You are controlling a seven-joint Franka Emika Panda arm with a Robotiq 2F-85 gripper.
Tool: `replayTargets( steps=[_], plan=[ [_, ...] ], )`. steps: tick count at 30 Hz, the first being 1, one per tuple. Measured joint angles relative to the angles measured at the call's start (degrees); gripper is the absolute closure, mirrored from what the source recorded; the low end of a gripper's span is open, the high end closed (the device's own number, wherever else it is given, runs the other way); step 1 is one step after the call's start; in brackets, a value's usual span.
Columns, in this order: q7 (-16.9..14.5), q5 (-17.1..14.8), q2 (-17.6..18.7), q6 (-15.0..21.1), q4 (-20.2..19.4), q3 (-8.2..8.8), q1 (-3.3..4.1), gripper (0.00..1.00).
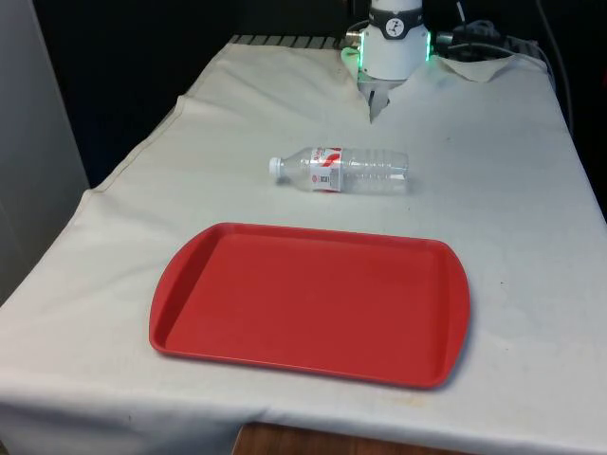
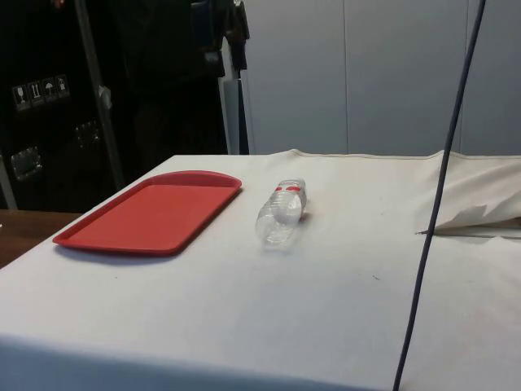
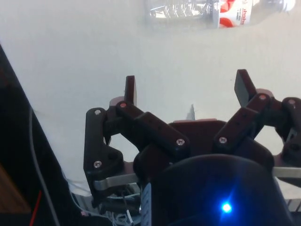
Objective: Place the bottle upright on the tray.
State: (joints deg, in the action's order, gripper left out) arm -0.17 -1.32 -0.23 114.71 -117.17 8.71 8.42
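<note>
- Lying on its side on the white cloth (image 1: pixel 531 218), a clear plastic bottle (image 1: pixel 341 171) sits beyond the tray's far edge; not upright, not on the tray.
- Front view, left to right: white cap (image 1: pixel 276 167) points to the front view's left, then a white label band with red markings (image 1: pixel 326 169), then the ribbed clear body ending toward the front view's right.
- Label text: dark print runs along the band in the wrist view (image 3: pixel 235 12), but I cannot read it; no brand legible in any view.
- Red tray (image 1: pixel 190 313): flat on the cloth, nearer the camera than the bottle, long side running across the front view. Bottle and tray are near each other but apart; a strip of cloth shows between them.
- Side view: tray (image 2: pixel 106 236) at left, bottle (image 2: pixel 280 213) just to its right, base toward the camera, red label marks at the far end.
- Gripper (image 1: pixel 378 106): above the cloth at the table's far end, behind the bottle and apart from it.
- Wrist view: gripper (image 3: pixel 186 89) fingers spread wide, nothing between them; one black fingertip (image 3: pixel 130 89) on each side of bare cloth. Bottle (image 3: pixel 188 9) lies ahead of the fingers, untouched.
</note>
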Motion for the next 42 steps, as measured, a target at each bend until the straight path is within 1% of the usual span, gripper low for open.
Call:
replayTargets(
  steps=[2,10,13,19,20,26,32,35,42],
  plan=[
    [0.00,0.00,-0.11,0.40,-0.40,0.00,0.00,0.00],
    [0.52,-0.06,-1.09,5.50,-4.93,0.00,0.00,0.00],
    [0.57,-0.06,-1.20,6.02,-5.39,0.00,0.00,0.00],
    [0.97,-0.06,-1.78,9.91,-8.54,0.00,-0.06,0.00],
    [0.97,-0.06,-1.78,9.91,-8.54,0.00,-0.06,0.00],
    [1.38,-0.06,-2.35,13.35,-11.40,0.00,-0.06,0.00],
    [1.72,-0.06,-2.69,14.84,-12.89,0.00,-0.11,0.00],
    [2.41,-0.06,-2.92,15.99,-14.04,0.00,-0.11,0.00],
    [4.13,-0.06,-2.92,17.36,-15.01,0.00,-0.11,0.00]
  ],
)
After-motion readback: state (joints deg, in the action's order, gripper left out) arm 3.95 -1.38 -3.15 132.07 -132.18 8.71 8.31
